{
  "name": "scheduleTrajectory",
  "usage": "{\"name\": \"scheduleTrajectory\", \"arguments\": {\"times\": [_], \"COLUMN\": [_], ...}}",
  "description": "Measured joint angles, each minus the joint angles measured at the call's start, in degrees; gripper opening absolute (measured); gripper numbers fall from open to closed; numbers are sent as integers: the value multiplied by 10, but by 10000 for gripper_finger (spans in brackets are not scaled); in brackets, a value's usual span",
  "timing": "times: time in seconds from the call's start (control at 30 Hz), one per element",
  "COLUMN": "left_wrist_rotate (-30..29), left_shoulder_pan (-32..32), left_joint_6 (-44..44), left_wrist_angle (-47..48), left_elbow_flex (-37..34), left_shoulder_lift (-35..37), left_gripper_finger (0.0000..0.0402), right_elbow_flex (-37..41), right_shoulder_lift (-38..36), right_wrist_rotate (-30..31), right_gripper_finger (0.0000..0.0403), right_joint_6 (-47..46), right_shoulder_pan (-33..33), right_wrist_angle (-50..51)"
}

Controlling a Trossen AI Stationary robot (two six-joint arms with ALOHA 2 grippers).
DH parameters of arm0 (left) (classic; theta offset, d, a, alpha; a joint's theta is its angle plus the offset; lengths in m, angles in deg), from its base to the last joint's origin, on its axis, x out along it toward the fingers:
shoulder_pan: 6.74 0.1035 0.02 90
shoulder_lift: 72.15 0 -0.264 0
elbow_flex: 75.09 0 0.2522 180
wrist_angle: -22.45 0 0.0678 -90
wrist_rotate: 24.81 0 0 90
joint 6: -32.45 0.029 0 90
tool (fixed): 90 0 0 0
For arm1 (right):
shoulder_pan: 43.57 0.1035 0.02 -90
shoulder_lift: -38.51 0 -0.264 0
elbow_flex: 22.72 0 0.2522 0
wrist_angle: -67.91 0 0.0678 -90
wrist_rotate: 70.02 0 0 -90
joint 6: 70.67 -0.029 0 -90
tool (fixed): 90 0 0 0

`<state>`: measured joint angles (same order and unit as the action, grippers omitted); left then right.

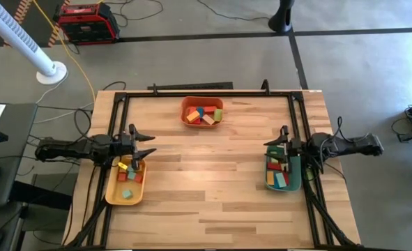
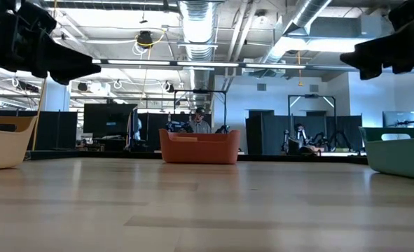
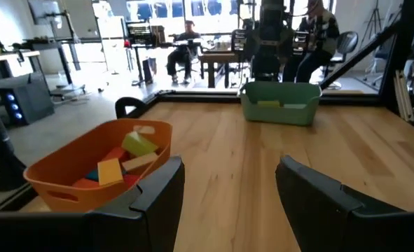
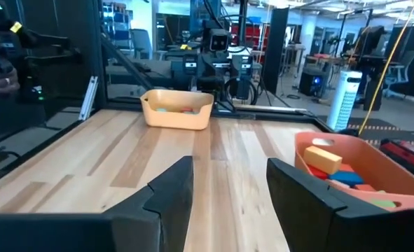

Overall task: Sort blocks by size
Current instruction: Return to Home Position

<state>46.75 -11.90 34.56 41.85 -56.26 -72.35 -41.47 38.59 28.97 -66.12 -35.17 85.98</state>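
Observation:
The blocks lie in three trays. Several sit in the orange tray [image 1: 202, 111] at the far middle, several in the yellow tray [image 1: 127, 183] at the left, and several in the green tray [image 1: 284, 174] at the right. My left gripper [image 1: 148, 143] hovers open and level above the yellow tray's far end, with nothing between its fingers [image 3: 163, 192]. My right gripper [image 1: 273, 144] hovers open and level over the green tray's far end, also holding nothing [image 4: 228, 189]. In the left wrist view the orange tray [image 3: 98, 168] shows yellow, green, red and blue blocks.
A black frame [image 1: 206, 93] runs along the table's far, left and right sides. Bare wood [image 1: 206, 174] lies between the three trays. Beyond the table, people sit at desks in the room behind it [image 3: 185, 42].

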Motion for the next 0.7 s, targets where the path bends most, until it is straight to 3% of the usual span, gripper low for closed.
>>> {"name": "scheduleTrajectory", "arguments": {"times": [0.7], "left_wrist_rotate": [16], "left_shoulder_pan": [0], "left_joint_6": [31], "left_wrist_angle": [25], "left_elbow_flex": [-3], "left_shoulder_lift": [0], "left_gripper_finger": [215], "right_elbow_flex": [0], "right_shoulder_lift": [0], "right_wrist_rotate": [1], "right_gripper_finger": [209], "right_joint_6": [-157], "right_shoulder_pan": [-41], "right_wrist_angle": [47]}}
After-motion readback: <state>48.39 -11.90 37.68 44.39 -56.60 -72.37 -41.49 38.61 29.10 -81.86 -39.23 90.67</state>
